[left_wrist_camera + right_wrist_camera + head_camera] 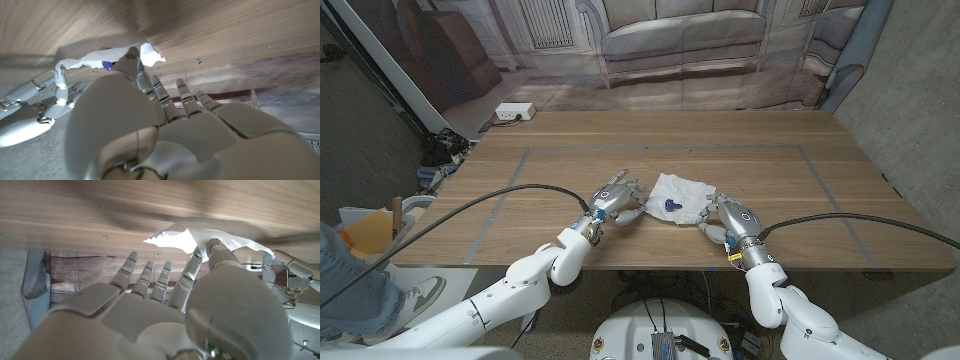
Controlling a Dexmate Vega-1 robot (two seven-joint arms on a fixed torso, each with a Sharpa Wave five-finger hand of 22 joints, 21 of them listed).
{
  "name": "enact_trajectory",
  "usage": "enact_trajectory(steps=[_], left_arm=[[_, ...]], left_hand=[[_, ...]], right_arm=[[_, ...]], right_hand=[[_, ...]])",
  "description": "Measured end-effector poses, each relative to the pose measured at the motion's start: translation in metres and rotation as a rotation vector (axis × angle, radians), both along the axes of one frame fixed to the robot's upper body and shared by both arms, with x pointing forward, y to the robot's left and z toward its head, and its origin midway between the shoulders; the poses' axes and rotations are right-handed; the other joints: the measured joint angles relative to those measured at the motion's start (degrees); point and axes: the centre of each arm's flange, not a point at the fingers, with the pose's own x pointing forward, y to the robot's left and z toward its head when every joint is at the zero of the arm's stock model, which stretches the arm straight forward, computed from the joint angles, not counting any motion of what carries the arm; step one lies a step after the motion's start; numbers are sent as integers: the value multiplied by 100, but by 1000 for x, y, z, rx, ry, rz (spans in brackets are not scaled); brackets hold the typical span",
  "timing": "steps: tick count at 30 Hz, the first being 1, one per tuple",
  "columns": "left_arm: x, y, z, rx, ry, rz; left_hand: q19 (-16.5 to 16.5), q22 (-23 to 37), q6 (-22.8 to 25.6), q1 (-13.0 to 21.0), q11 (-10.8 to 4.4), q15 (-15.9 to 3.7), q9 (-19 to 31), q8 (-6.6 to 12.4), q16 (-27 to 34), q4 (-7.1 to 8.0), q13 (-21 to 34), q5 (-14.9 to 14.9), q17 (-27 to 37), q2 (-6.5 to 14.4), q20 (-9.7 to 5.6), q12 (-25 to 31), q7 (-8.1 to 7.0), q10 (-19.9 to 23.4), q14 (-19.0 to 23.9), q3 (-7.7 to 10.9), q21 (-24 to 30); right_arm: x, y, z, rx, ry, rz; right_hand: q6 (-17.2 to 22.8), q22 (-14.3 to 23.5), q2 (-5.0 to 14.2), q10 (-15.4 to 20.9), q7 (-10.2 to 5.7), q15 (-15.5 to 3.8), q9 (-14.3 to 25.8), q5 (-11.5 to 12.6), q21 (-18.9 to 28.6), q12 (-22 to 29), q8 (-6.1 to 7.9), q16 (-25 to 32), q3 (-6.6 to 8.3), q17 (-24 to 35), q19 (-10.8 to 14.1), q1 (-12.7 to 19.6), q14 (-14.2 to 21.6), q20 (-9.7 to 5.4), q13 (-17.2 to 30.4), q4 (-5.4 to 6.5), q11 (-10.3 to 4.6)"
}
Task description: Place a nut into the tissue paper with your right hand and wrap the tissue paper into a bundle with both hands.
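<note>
Under nut (668,206), tissue paper (682,189)

Both arms reach in from the near corners and converge mid-surface. The left hand (617,198) and the right hand (727,216) sit near each other, fingers extended toward one another, the left one pinching the tissue's edge.

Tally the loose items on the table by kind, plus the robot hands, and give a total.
Tissue paper: 1
Nut, dark blue, lying on the tissue: 1
White box at the far left corner: 1
Robot hands: 2, left hand and right hand, one on each side of the tissue
Total: 5
</note>
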Motion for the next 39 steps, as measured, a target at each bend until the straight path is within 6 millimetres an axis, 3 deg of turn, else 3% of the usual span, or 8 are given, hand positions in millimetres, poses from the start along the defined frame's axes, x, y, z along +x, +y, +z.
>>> enact_trajectory(steps=[13, 19, 20, 28, 33, 34, 39], left_arm=[[1, 1, 16, -44, 27, -32], [2, 2, 25, -66, 32, -40], [2, 2, 25, -66, 31, -41], [5, 2, 37, -134, 76, -66], [3, -2, 48, -149, 56, -77], [4, -2, 48, -182, 79, -90], [11, 0, 51, -201, 130, -57]], left_hand=[[0, 0, -1, -55, 48, -7, 1, 0, 0, 23, -1, -1, -1, 52, 0, 0, -1, 47, 43, 23, 0], [0, 15, -56, -251, 90, -7, 1, 3, 0, 137, -1, -1, 27, 59, 0, -45, 59, 89, 43, 37, 0], [-1, 15, -76, -281, 89, -7, 1, 89, 0, 137, -1, -1, 27, 65, 0, -45, 79, 89, 43, 37, 0], [-22, 15, -127, -282, 142, -8, 2, 156, 0, 160, -1, -1, 27, 66, 22, -45, 129, 141, 87, 60, 0], [-13, 15, -137, -304, 175, -26, 2, 186, 0, 160, -1, -1, 19, 88, 75, -89, 139, 149, 109, 60, 0], [-23, 15, -159, -304, 196, -26, 2, 187, 0, 176, -1, -1, 14, 88, 85, -90, 161, 149, 109, 77, 0], [-45, 15, -196, -304, 246, -26, 3, 210, 0, 149, -1, -1, 10, 88, 106, -90, 199, 158, 108, 118, 0]], right_arm=[[1, -5, 8, 77, 21, 10], [2, -8, 10, 122, 42, 28], [2, -7, 9, 125, 45, 29], [6, -15, 20, 202, 75, 43], [8, -16, 14, 228, 120, 46], [9, -19, 27, 238, 95, 43], [13, -20, 31, 258, 114, 41]], right_hand=[[45, 0, 0, 93, 7, 0, 25, -40, -26, 0, 62, 0, -13, 27, -43, 0, 0, 42, 0, 13, 10], [50, 0, 0, 111, 12, 2, 26, -68, -26, 44, 63, 0, -13, 26, -51, 0, 61, 50, 0, 13, -8], [50, 0, 0, 111, 12, 2, 26, -68, -26, 44, 63, 0, -13, 26, -51, 0, 61, 50, 0, 13, -8], [81, -1, 0, 141, -18, 2, 8, -109, -26, 44, 62, 0, -13, 26, -82, 0, 61, 82, 0, 13, 23], [112, -1, 0, 120, 11, 8, 3, -131, -26, 44, 75, 0, -13, 26, -104, 0, 54, 103, 0, 13, 44], [112, -1, 0, 120, 11, 24, 0, -131, -26, 44, 88, 0, -13, 26, -105, 1, 38, 104, 0, 13, 44], [112, -1, 25, 105, 11, 28, -3, -131, -29, 44, 89, 0, -13, 26, -104, 25, 39, 103, 0, 13, 70]])
